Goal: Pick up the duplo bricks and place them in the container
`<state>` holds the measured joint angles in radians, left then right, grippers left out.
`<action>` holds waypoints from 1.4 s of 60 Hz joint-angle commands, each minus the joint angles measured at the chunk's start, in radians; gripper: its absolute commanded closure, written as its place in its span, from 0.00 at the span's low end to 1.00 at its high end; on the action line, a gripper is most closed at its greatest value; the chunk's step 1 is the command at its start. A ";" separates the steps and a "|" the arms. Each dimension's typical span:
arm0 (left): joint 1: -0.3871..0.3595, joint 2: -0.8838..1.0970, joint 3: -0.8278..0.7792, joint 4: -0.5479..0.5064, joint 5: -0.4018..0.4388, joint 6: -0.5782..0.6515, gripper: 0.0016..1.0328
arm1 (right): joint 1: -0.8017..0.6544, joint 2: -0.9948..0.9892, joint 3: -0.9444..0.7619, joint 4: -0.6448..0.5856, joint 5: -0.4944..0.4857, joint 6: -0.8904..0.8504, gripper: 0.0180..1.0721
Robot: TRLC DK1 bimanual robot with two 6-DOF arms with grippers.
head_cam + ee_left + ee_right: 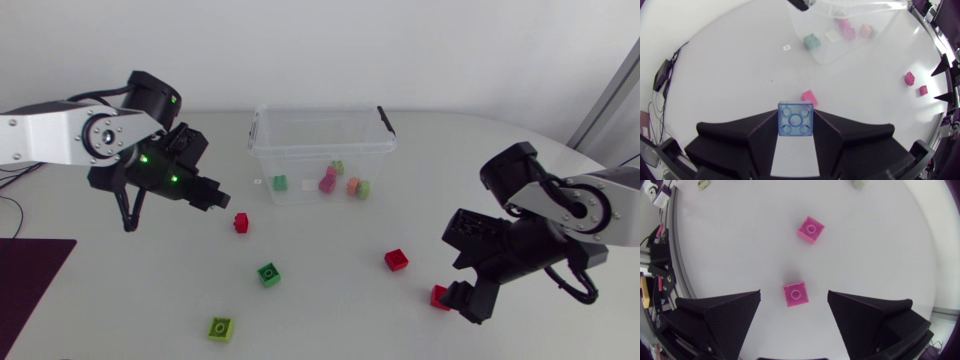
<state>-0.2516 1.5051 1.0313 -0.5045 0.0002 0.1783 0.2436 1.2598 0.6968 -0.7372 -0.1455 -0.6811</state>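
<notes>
Several bricks (pixel 328 182) lie in the container (pixel 320 112), the left jaws squeeze a blue brick (pixel 795 119), the right jaws stand wide open over a red brick (pixel 795 294), and four other bricks (pixel 268 274) wait.

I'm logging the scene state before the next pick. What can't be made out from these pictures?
- Head view: the blue brick is hidden by the left gripper holding it; only the left wrist view shows it.
- Head view: bricks inside the container blur behind its clear wall; their count is unsure.
- Right wrist view: two pale things beyond the right gripper are cut off by the edge.
</notes>
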 commanded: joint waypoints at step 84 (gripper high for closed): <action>-0.112 0.351 0.492 0.281 0.169 -0.131 0.20 | 0.103 0.058 0.173 -0.113 0.100 0.022 0.79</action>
<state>-0.3702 1.8397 1.4887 -0.2329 0.1749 0.0486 0.3225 1.3376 0.8158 -0.8318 -0.0483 -0.6991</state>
